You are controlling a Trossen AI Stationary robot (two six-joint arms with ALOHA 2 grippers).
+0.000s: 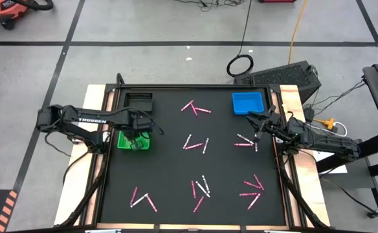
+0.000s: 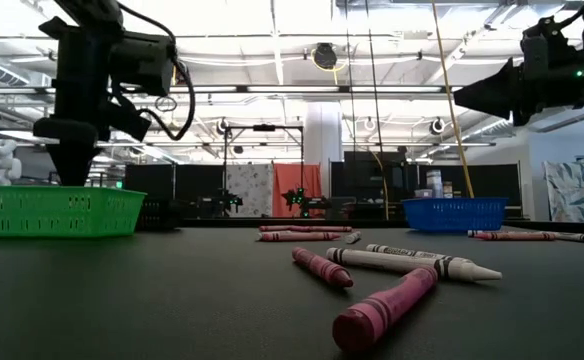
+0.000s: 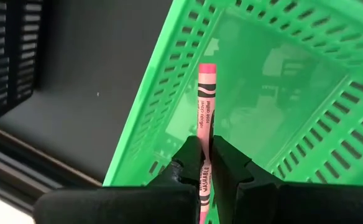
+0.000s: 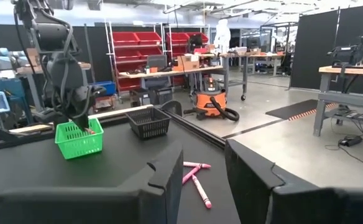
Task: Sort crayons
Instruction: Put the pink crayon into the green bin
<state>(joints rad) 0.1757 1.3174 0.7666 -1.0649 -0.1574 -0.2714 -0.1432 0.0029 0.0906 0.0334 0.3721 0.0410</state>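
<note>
While my left gripper (image 3: 204, 163) hangs over the green basket (image 1: 125, 141) at the counter's left edge, jaws clamping a pink crayon (image 3: 206, 102), I need only release it; right gripper (image 4: 201, 174) waits, jaws wide.

**A robot lab inside a big workshop hall**

This is an industrial workspace — part warehouse, part robotics lab. The floor (image 1: 176, 26) is bare grey concrete marked with dark tape lines, and cables trail across it. Overhead, the low view shows a high ceiling with exposed beams and strip lights (image 2: 272, 90). Beyond the black table (image 1: 169, 168), shelving stacked with red storage bins (image 4: 138, 46) lines the back, and workbenches (image 4: 188, 71) carry boxes and equipment. An orange shop vacuum (image 4: 209, 102) sits on the floor. Dark partition panels (image 4: 330, 43) divide the hall — behind them more benches (image 4: 349, 78) stand. A second robot arm (image 4: 57, 56) works at the same table.
</note>
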